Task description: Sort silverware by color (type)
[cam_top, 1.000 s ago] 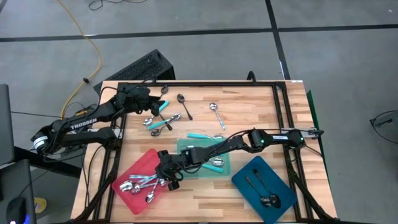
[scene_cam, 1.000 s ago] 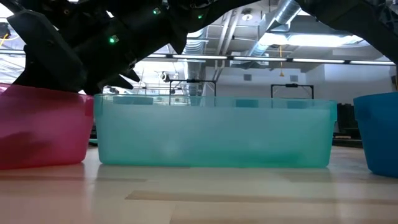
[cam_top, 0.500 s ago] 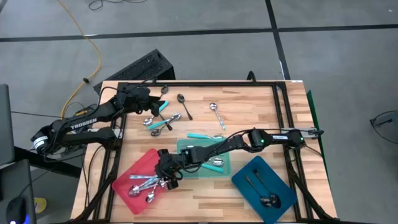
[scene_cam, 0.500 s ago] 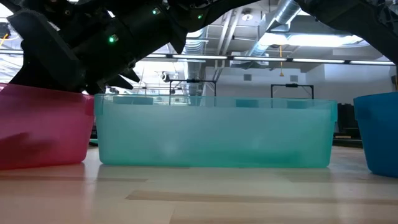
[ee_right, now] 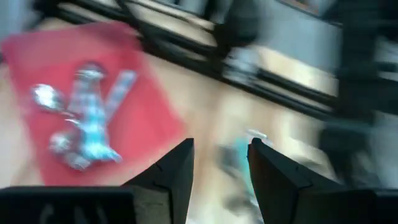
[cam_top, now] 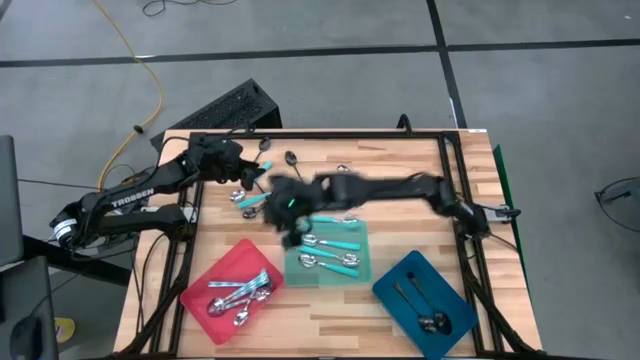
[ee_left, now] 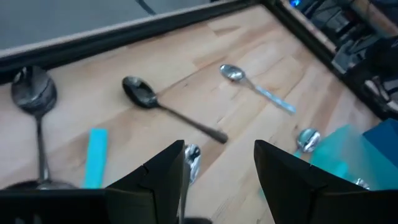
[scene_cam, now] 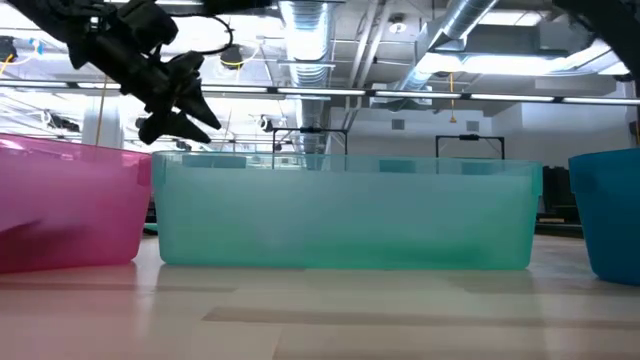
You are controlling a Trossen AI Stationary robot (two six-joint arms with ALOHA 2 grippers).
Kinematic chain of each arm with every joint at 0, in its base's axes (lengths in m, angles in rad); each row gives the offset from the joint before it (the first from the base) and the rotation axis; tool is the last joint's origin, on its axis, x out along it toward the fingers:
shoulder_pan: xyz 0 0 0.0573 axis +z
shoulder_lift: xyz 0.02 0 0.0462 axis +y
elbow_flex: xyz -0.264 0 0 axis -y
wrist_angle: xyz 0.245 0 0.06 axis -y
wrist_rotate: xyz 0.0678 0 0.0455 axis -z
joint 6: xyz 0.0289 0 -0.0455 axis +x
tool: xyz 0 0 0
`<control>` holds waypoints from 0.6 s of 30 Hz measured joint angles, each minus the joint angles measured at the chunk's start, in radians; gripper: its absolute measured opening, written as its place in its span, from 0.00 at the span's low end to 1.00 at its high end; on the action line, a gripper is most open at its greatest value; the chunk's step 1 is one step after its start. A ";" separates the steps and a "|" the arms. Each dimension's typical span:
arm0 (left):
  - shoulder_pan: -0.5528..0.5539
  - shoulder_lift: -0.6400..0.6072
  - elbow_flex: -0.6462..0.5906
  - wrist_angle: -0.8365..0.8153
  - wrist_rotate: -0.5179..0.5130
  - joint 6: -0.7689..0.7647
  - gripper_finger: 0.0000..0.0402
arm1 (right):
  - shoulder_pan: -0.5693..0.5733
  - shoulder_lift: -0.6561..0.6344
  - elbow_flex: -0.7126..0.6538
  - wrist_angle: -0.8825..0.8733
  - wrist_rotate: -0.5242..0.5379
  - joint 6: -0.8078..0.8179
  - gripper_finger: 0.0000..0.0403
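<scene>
Now red tray point(cam_top: 205, 290): silver spoons point(cam_top: 238, 295); right pincer point(ee_right: 219, 163) released, left pincer point(ee_left: 217, 165) released.

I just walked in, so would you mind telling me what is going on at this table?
Two robot arms are sorting spoons into trays by type. The right tool, open and empty, is blurred in motion above the teal tray, which holds turquoise-handled spoons. The red tray holds shiny silver spoons; the blue tray holds dark ones. The left tool hovers open over the loose spoons still unsorted.
</scene>
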 joint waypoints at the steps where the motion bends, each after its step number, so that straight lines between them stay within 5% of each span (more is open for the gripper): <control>1: 0.000 0.000 0.004 -0.015 -0.001 0.005 0.45 | -0.015 -0.036 0.001 -0.032 0.038 -0.006 0.42; 7: 0.000 0.002 0.015 -0.037 0.000 0.005 0.45 | -0.106 -0.189 0.001 -0.286 0.183 0.072 0.41; 18: -0.032 0.003 0.015 -0.090 -0.027 0.013 0.45 | -0.233 -0.280 0.000 -0.645 0.198 0.245 0.41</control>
